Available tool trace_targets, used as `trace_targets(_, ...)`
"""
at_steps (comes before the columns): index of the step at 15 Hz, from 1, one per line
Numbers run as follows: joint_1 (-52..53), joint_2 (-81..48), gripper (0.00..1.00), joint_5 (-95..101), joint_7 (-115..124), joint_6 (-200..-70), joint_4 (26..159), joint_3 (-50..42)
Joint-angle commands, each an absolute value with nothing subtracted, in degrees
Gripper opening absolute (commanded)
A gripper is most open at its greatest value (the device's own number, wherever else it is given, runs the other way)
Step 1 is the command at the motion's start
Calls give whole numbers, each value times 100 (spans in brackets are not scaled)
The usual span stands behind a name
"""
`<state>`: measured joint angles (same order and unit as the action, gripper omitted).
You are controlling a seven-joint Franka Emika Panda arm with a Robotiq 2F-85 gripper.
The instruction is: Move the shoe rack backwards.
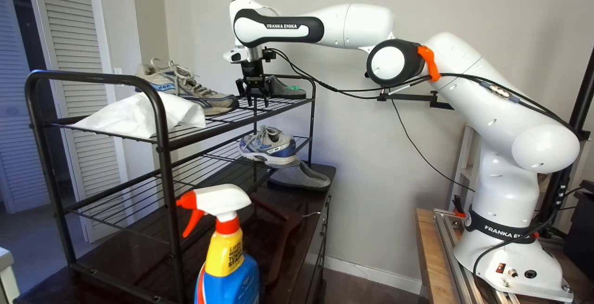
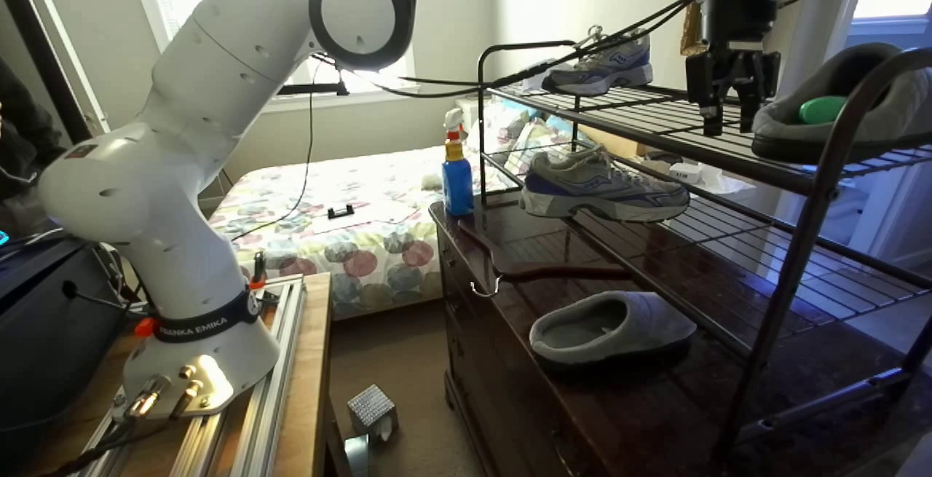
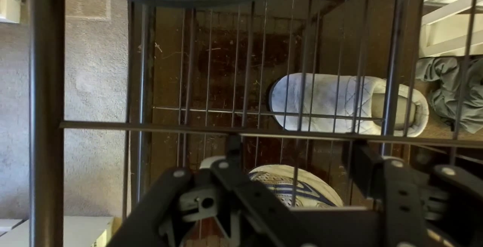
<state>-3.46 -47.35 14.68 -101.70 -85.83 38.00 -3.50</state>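
Shoe rack stands on dresser, fingers parted at top shelf.

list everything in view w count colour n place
shoe rack: 1, black, on the dresser
dresser: 1, dark brown, under shoe rack
sneakers: 2, grey with blue, on the shoe rack
slippers: 2, grey, top shelf and dresser
green item: 1, green, inside upper slipper
crumpled sheet: 1, white, top shelf
spray bottle: 1, blue and yellow, dresser
hanger: 1, brown, dresser
bed: 1, dotted white, background
louvred panels: at least 2, white, background
box: 1, silvery, floor
robot arm: 1, white and black, on wooden bench
gripper: 1, black, open, at the top shelf
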Motion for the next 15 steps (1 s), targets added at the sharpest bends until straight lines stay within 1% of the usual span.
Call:
trace_targets(1,-283,-4846,43,1617,-11032,-8232,3408,-310)
trace_targets(15,-248,-5040,43,1644,-11398,-7961,3003,-334)
